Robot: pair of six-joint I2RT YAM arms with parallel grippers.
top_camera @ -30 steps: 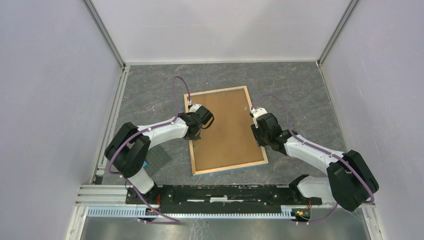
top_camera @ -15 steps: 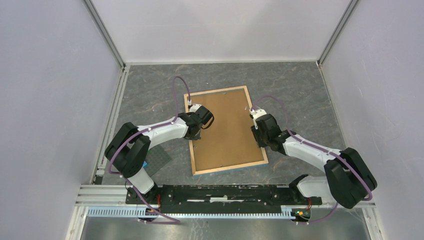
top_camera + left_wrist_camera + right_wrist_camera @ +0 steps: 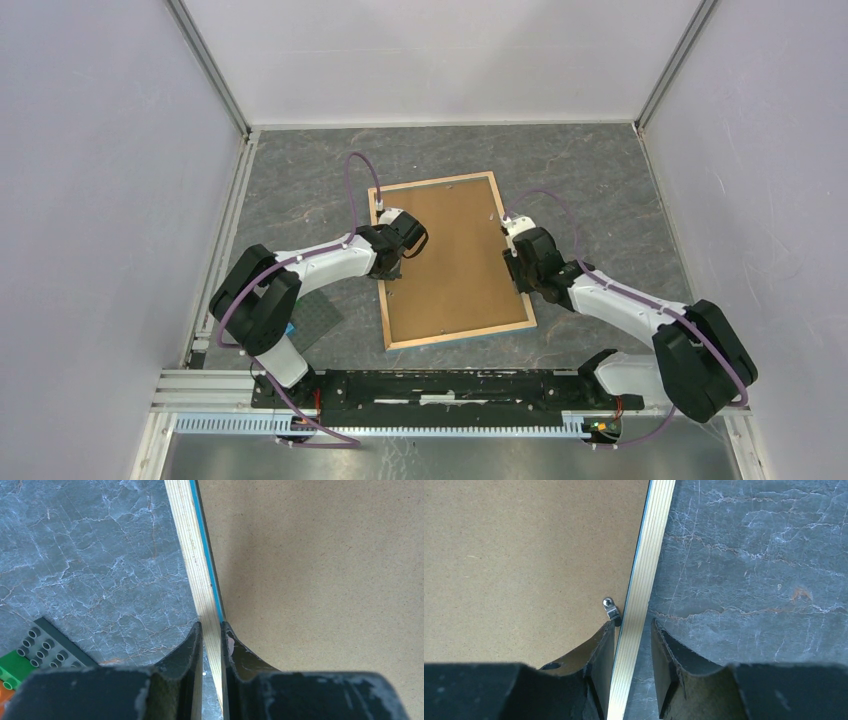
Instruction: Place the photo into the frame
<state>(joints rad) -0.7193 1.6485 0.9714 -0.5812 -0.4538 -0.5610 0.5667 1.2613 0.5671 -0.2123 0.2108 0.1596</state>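
Note:
The frame (image 3: 456, 337) lies flat on the table with its light wood back up, and a brown backing board (image 3: 455, 255) fills its middle. My left gripper (image 3: 392, 272) is shut on the frame's left rail (image 3: 187, 555), with a thin blue edge showing beside the board (image 3: 320, 570). My right gripper (image 3: 522, 285) is open and straddles the right rail (image 3: 651, 545): the inner finger is against it and the outer finger stands off with table showing between. A small metal clip (image 3: 610, 607) sits on the board by that rail. The photo is hidden.
A grey studded baseplate (image 3: 318, 318) lies left of the frame near the left arm's base, and the left wrist view shows green bricks (image 3: 12, 665) on it. White enclosure walls ring the dark marbled table (image 3: 600, 180).
The right arm shifted very slightly and came back. The frame, the board and the left arm have not moved.

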